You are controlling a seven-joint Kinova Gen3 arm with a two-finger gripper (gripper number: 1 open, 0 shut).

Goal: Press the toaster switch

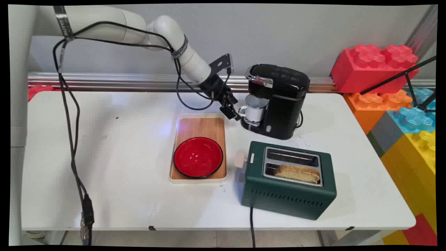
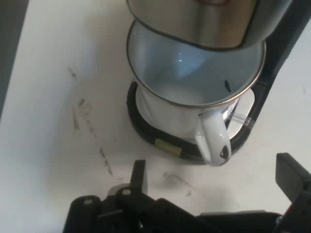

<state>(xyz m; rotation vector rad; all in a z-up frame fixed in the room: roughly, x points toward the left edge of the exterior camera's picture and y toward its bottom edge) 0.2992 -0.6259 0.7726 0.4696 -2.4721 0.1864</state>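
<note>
White enamel, the mug (image 2: 194, 104) sits on the drip tray of the black coffee machine (image 1: 278, 99), under its spout, with its handle (image 2: 213, 138) turned out toward me. My claw (image 1: 232, 111) hangs just beside that handle, its fingers (image 2: 140, 175) spread wide on either side and touching nothing. The machine's body rises right behind the mug and its steel head overhangs the rim. On the white surface (image 1: 122, 195) nearer the camera lies a wooden tray (image 1: 200, 124) carrying a red bowl (image 1: 198, 157). Right of the tray stands a green toaster (image 1: 289, 179) with a slice of bread (image 1: 298, 173) in its near slot. Large coloured blocks (image 1: 397, 90) are stacked off the surface's far right end.
</note>
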